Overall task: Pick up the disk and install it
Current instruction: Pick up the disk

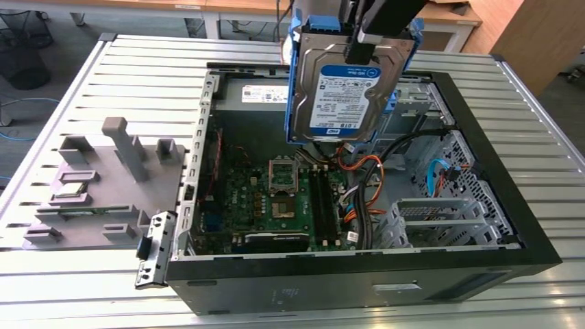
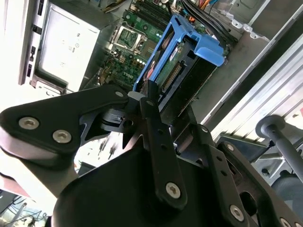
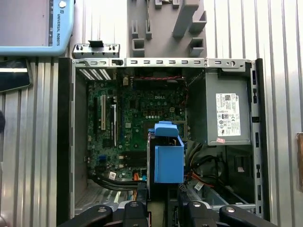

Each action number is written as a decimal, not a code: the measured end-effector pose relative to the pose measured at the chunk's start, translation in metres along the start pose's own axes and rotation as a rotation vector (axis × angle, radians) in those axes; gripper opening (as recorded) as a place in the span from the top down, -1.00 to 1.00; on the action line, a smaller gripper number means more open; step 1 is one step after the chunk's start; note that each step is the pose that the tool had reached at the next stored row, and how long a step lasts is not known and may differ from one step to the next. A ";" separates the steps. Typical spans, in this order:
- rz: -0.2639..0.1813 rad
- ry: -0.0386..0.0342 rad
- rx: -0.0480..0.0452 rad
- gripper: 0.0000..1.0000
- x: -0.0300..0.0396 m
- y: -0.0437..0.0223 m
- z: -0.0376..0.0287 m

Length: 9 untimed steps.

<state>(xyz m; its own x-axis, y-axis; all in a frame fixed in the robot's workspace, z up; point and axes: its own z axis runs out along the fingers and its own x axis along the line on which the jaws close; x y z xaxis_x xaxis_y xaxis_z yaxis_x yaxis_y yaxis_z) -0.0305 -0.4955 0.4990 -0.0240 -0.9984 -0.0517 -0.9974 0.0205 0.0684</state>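
The gripper [image 1: 358,49] is clamped on the disk [image 1: 346,89] and holds it in the air over the open computer case [image 1: 512,226], clear of everything inside. In the exterior view the disk stands on end. Its long axis is close to vertical, its labelled face is turned toward that camera, and its lower short edge points down at the motherboard [image 1: 274,199]. The blue frame [image 1: 294,82] runs along both long sides. One black finger [image 1: 362,42] lies down the labelled face, while the opposite finger is behind the drive and hidden. The disk's upper end is partly covered by the gripper. In the first wrist view the disk is seen end on (little more than the blue frame's end, with the metal body hidden beneath it). It hangs over the board just beside the power supply [image 3: 227,113]. In the second wrist view the gripper body covers the near end of the disk, so where the finger meets it is hard to make out. In the exterior view, orange and black cables [image 1: 366,171] pass partly out of sight behind the disk's lower edge.
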 end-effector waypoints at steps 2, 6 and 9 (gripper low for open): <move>0.000 -0.0001 0.0001 0.30 0.0051 -0.0002 -0.0002; 0.001 0.0000 0.0000 0.30 0.0150 -0.0005 -0.0008; 0.001 -0.0002 0.0001 0.30 0.0176 -0.0031 -0.0010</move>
<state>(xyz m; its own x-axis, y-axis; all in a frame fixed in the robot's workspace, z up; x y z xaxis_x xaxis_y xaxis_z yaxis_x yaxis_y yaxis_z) -0.0277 -0.5132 0.4989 -0.0254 -0.9983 -0.0518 -0.9974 0.0219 0.0684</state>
